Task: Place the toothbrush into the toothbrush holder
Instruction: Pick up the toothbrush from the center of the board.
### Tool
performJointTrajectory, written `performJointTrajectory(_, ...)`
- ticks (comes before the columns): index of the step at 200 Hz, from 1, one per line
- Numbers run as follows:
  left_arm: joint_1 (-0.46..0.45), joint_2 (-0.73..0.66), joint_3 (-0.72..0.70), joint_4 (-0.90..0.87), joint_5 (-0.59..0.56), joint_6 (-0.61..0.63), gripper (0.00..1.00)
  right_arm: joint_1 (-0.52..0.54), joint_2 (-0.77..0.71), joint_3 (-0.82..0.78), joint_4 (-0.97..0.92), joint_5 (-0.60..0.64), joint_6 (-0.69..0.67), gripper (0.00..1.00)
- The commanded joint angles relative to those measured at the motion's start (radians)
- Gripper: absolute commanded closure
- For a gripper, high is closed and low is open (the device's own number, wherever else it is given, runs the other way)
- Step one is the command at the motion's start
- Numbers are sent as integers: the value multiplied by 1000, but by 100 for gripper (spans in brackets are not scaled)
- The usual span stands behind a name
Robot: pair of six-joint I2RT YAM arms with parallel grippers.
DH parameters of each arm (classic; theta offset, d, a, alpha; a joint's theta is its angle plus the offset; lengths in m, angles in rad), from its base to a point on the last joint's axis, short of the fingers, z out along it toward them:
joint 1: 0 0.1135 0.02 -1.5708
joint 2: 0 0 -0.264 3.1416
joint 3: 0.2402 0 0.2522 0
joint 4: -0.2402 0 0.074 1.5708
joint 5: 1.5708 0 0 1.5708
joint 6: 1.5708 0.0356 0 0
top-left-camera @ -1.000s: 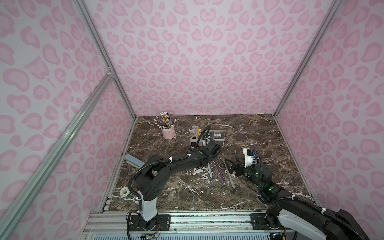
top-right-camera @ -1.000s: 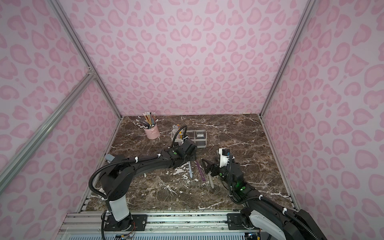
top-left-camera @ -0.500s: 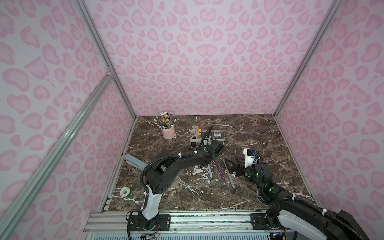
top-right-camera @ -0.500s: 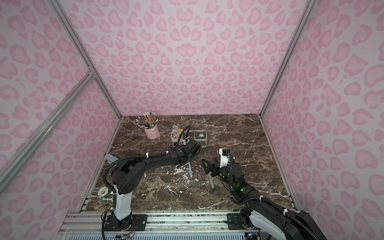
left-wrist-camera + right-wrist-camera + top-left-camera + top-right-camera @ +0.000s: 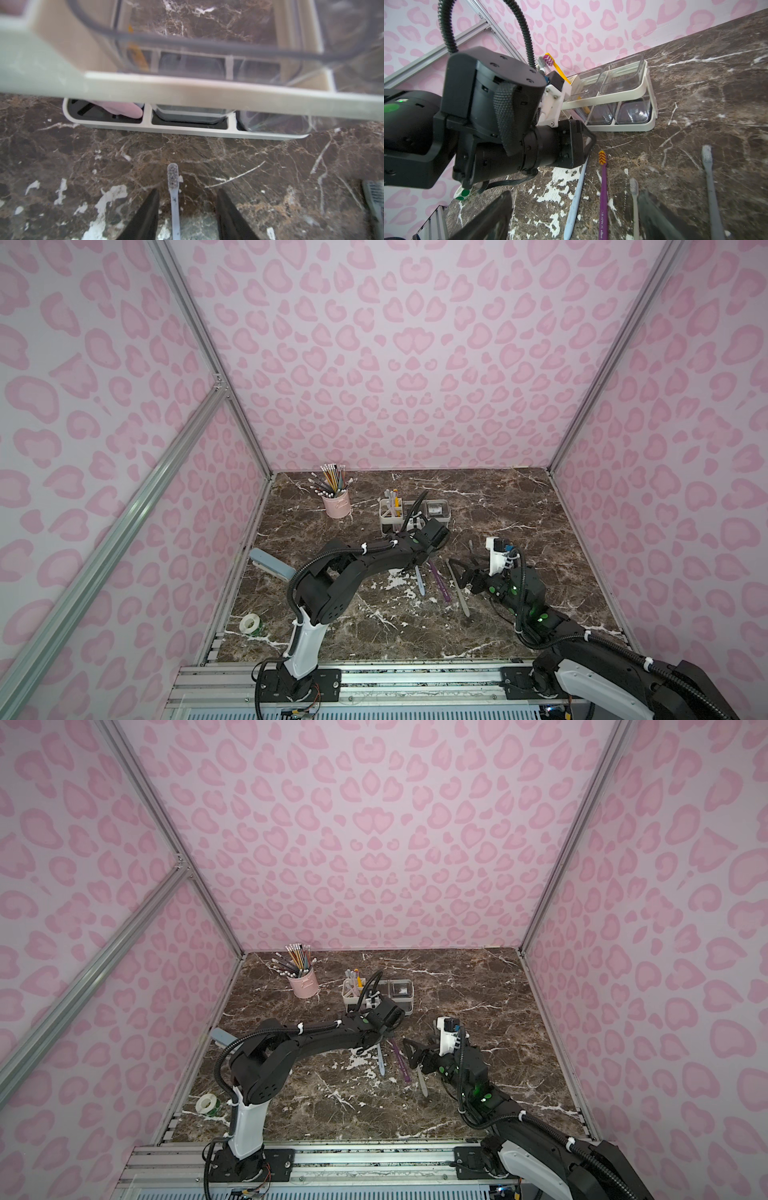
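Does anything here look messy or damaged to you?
Four toothbrushes lie loose on the table before the holder instead of standing in it. Near them the marble top is flaked into white patches, like worn-off coating.

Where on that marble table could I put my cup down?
Bare marble lies between the holder and the right wall, and along the front between the left arm and right arm. The middle is crowded: toothbrushes in a row where both arms meet.

Blue toothbrush (image 5: 575,203), white holder (image 5: 629,127), brown marble table (image 5: 706,93)
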Motion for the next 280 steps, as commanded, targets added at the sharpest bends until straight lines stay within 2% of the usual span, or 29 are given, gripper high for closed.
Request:
performJointTrajectory(1,6,16,6,8,-27,-15,53,0,5,1,41,-14,7,4)
performJointTrajectory(53,9,50,8,29,-30,-9,54,0,9,0,47,-20,6,4)
performJointTrajectory(110,14,83,23,32,-43,-4,63,-1,12,1,51,-23,8,4)
performJointTrajectory(116,14,83,25,31,-41,-4,68,0,13,1,49,-23,9,4)
performJointTrajectory(137,14,81,19,32,-42,-5,72,0,9,0,47,-23,8,4)
performJointTrajectory(280,15,56,-20,44,-13,-15,86,1,10,0,49,-24,7,4)
